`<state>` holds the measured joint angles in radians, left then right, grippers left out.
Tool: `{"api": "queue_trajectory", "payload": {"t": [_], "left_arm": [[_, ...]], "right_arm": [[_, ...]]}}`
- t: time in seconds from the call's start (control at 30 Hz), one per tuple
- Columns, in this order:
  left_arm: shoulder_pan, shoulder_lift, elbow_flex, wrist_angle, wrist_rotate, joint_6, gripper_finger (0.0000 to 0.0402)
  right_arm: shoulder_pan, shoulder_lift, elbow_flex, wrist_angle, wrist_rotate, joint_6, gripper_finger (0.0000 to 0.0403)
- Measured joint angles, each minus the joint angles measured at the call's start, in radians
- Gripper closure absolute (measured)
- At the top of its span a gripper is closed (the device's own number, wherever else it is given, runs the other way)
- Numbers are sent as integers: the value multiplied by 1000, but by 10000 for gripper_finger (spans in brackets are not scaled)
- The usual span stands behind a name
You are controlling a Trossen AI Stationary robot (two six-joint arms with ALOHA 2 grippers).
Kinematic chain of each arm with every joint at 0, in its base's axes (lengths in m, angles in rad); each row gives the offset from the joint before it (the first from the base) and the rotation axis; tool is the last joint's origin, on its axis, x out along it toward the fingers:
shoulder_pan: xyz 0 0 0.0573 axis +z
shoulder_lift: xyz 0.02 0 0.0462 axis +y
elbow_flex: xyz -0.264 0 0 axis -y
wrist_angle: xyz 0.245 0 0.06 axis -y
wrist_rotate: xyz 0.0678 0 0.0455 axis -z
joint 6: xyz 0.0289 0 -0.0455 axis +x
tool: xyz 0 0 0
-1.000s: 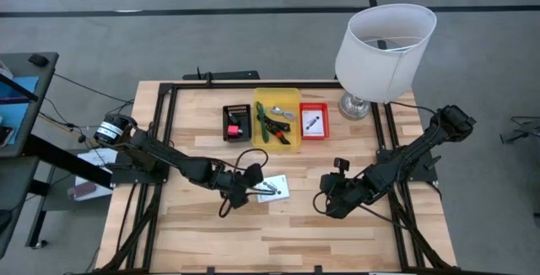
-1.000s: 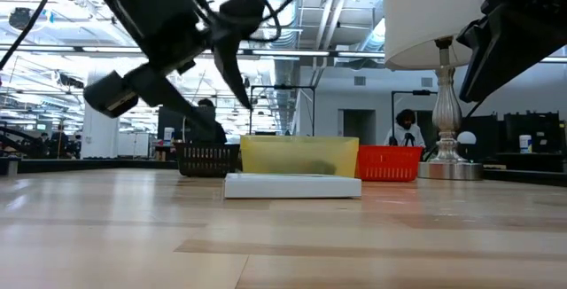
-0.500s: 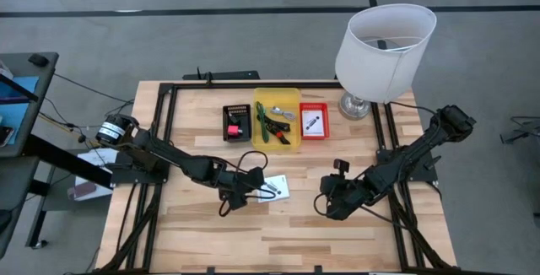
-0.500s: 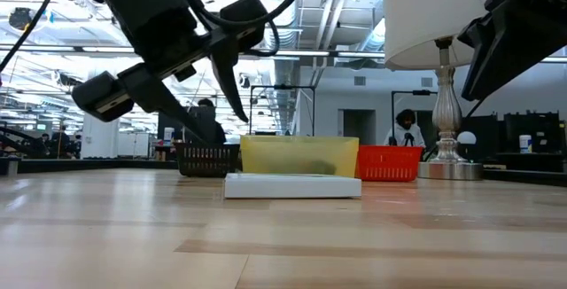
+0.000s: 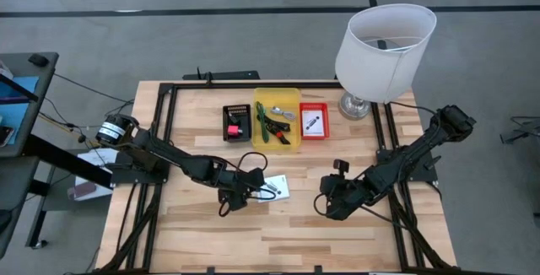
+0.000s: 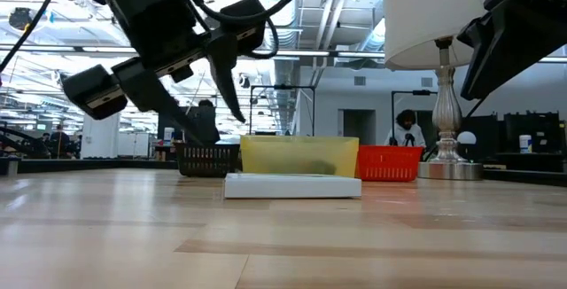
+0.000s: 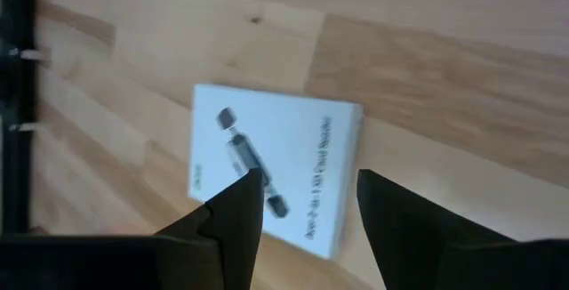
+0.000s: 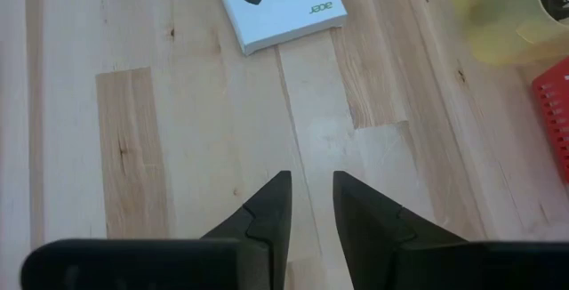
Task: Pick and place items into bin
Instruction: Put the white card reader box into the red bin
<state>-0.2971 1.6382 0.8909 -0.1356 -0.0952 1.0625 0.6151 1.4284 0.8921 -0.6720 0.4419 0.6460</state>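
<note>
Left pincer: fingers parted partway and empty, poised just above the white box, one finger over its printed face, the other past its edge.
White box: flat on the wooden counter, near the middle, in front of the bins; a dark adapter is pictured on its top.
Right pincer: hovers well above bare counter, right of the box; fingers a narrow gap apart, nothing between them.
Yellow bin: holds a green-handled tool and a red-and-black tool.
Red bin: holds a white card.
Black bin: holds a small pink-red cube.
Lamp: stands at the counter's back right corner.
</note>
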Motion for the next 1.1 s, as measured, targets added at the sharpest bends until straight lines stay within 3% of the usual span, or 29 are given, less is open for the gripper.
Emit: {"api": "queue_trajectory", "payload": {"t": [0.47, 0.7, 0.9, 1.1], "left_arm": [[4, 0, -3, 35, -71, -63, 228], [-15, 0, -4, 42, -67, 14, 228], [-16, 0, -4, 29, -62, -105, 228], [-15, 0, -4, 35, -58, -131, 227]], "right_arm": [[0, 0, 0, 0, 0, 0, 324], [0, 0, 0, 1, 0, 0, 324], [0, 0, 0, 0, 0, 0, 324], [0, 0, 0, 3, 0, 0, 324]]}}
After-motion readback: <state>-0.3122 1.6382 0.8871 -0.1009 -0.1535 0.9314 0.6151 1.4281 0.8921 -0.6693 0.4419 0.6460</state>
